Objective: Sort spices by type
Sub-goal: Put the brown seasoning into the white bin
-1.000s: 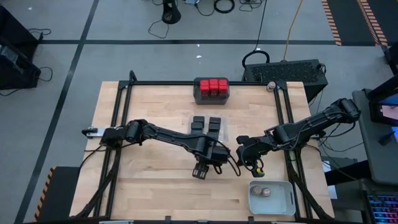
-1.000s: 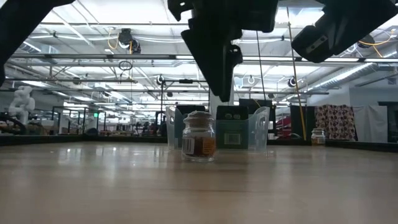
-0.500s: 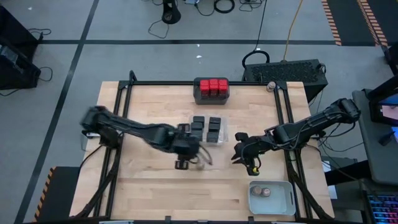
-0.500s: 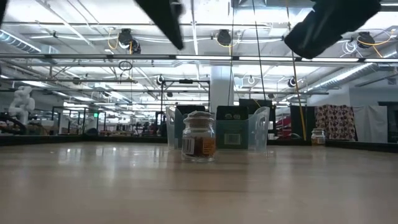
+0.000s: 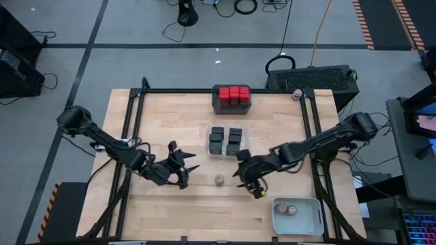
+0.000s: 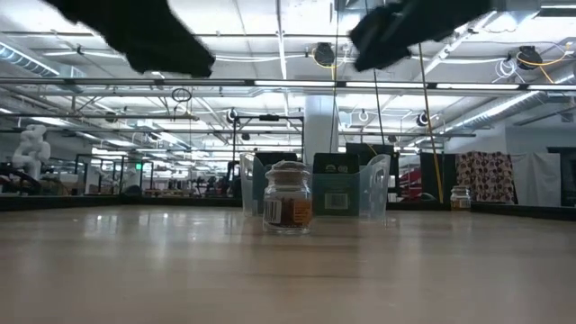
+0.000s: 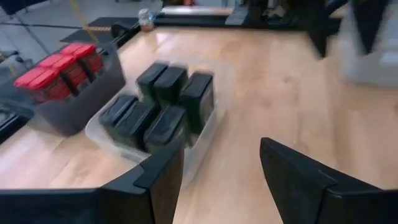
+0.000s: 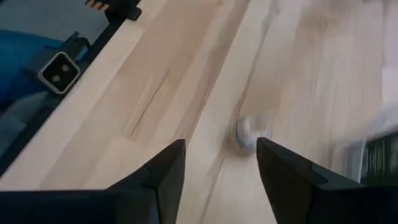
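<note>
The right tool (image 5: pixel 244 172) hangs above the worktop (image 5: pixel 170 211) with its two fingers (image 8: pixel 163 180) apart and nothing between them; in the right wrist view a lone round jar (image 8: pixel 250 132) shows just past the gap. The left tool (image 5: pixel 182 167) sits on the other side of that same jar, its fingers (image 7: pixel 163 180) also spread and holding nothing.

From above, the round jar (image 5: pixel 219 180) stands alone on the bare wood between the two tools, near the middle of the worktop and touching neither. In the low view it stands upright, clear, with a pale top, a label and orange-brown contents (image 6: pixel 288 198).

Just behind the jar from above, a clear tray (image 5: pixel 244 142) holds six black boxy containers (image 5: pixel 226 141), packed in two columns; the left wrist view shows them standing close together (image 7: pixel 163 112). Farther back, at the far edge, a dark grey tray (image 5: pixel 231 107) carries six red-topped containers (image 5: pixel 234 94) in a tight block.

At the near right corner a pale grey tray (image 5: pixel 313 216) holds two more round jars (image 5: pixel 287 209) side by side. Another small jar (image 5: pixel 297 94) stands by the far right frame rail.
</note>
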Motion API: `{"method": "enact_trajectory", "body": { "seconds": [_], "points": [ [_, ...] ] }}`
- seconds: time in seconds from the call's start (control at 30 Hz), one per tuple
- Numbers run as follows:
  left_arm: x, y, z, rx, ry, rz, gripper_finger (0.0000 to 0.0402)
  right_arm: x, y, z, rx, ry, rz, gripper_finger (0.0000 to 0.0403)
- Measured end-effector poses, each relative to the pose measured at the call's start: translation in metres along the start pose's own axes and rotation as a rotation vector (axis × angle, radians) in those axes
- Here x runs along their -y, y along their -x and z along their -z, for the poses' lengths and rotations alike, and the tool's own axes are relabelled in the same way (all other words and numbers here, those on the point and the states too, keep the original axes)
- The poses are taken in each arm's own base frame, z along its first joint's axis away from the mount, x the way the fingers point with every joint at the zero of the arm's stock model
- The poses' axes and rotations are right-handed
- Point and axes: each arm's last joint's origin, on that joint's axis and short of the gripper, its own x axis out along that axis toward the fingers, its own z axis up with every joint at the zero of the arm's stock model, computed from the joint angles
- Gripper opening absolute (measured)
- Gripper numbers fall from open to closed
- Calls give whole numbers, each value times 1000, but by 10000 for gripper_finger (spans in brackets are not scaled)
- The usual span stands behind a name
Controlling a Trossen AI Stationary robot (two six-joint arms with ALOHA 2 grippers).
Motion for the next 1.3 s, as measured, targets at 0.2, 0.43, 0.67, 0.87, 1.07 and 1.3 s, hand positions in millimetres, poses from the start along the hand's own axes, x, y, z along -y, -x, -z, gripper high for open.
{"method": "enact_trajectory", "body": {
  "seconds": [0.2,0.43,0.67,0.87,1.07,1.3],
  "points": [
    [-6,-2,10,-23,-2,-38,217,6,-39,-19,-36,101,8,205],
    [-7,-2,13,-52,-55,-49,217,24,-79,-17,-100,105,27,225],
    [-10,-4,13,-61,-59,-61,217,37,-100,-8,-139,93,36,247],
    [-10,-4,14,-68,-63,-58,217,44,-106,-6,-126,78,5,259],
    [-10,-4,14,-68,-63,-57,217,49,-105,-3,-142,66,6,261],
    [-10,-4,14,-69,-62,-56,217,53,-111,2,-152,52,-23,260]
  ]
}}
